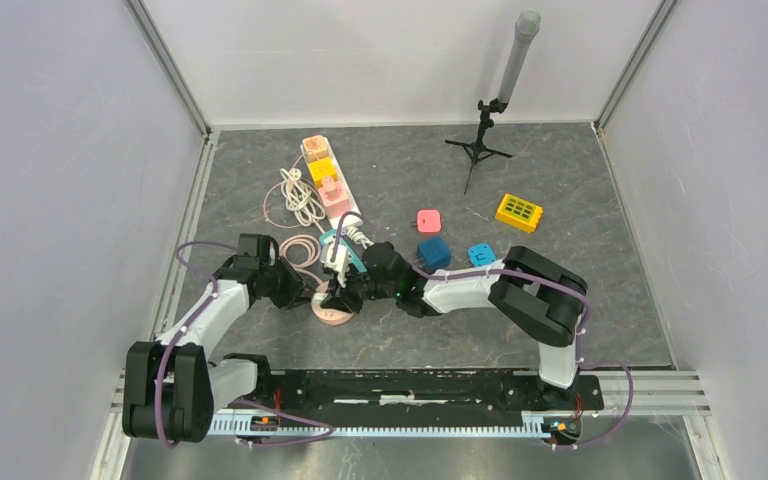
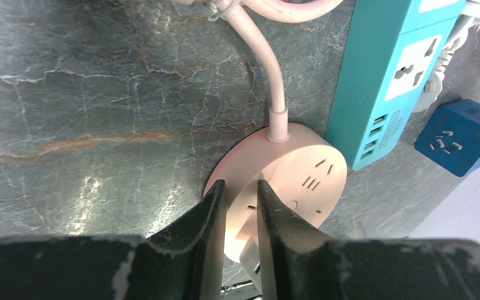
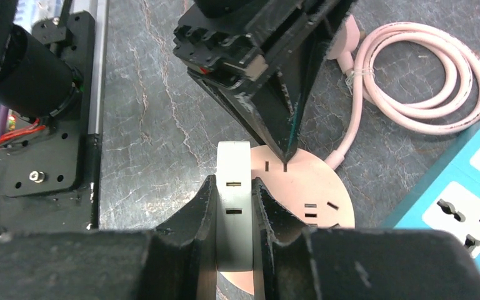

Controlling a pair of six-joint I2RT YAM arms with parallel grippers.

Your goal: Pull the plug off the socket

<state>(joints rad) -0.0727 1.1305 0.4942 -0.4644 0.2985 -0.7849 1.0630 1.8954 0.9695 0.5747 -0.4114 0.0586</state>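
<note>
Both pincers, left (image 1: pixel 312 291) and right (image 1: pixel 344 290), are meeting over the round pink socket (image 1: pixel 333 313) on the counter (image 1: pixel 560 290), near a teal strip (image 1: pixel 350 250).

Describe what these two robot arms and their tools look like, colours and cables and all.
Both arms have white link shells with bulky black joint housings, and a thin purple cable loops loosely along each. The left tool and right tool each end in two matte black, wedge-shaped fingers whose edges are scuffed pale. No sleeves or readable markings show.
</note>
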